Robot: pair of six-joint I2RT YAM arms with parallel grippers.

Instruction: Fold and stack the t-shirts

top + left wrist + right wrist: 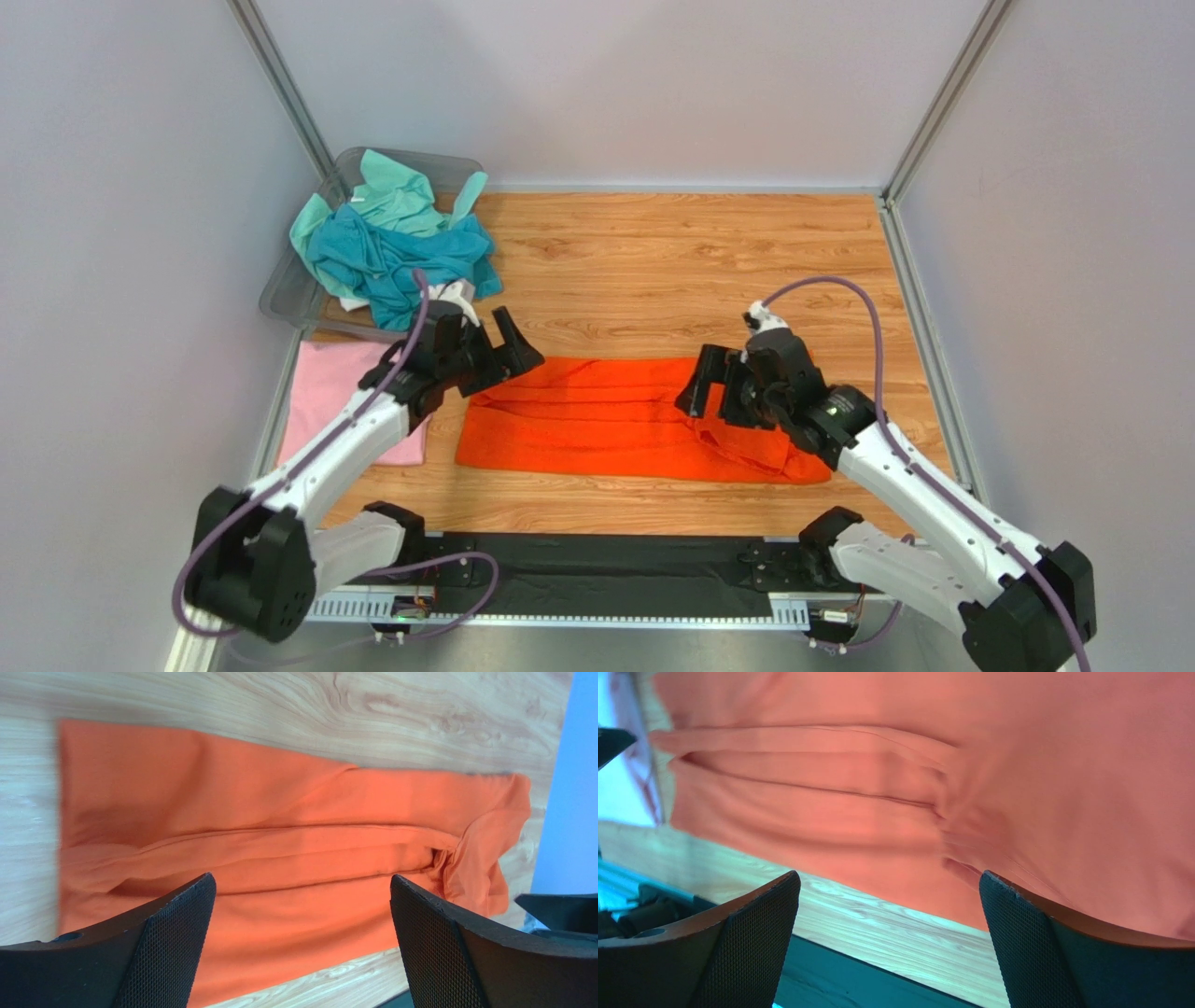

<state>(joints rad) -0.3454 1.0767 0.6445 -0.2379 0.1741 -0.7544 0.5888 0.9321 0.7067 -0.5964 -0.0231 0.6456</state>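
A bright orange t-shirt point(617, 417) lies folded into a long band across the wooden table, its right end bunched. It fills the left wrist view point(281, 854) and the right wrist view point(948, 763). My left gripper point(494, 350) is open and empty above the shirt's left end. My right gripper point(718, 385) is open and empty above the shirt's right part. A pale pink shirt point(351, 399) lies folded flat at the left, partly under the left arm. Teal point(400, 259) and mint green point(400, 189) shirts are piled in the bin.
A grey see-through plastic bin point(288, 287) stands at the back left corner. White walls with metal posts close in the table on three sides. A black rail point(603, 567) runs along the near edge between the arm bases.
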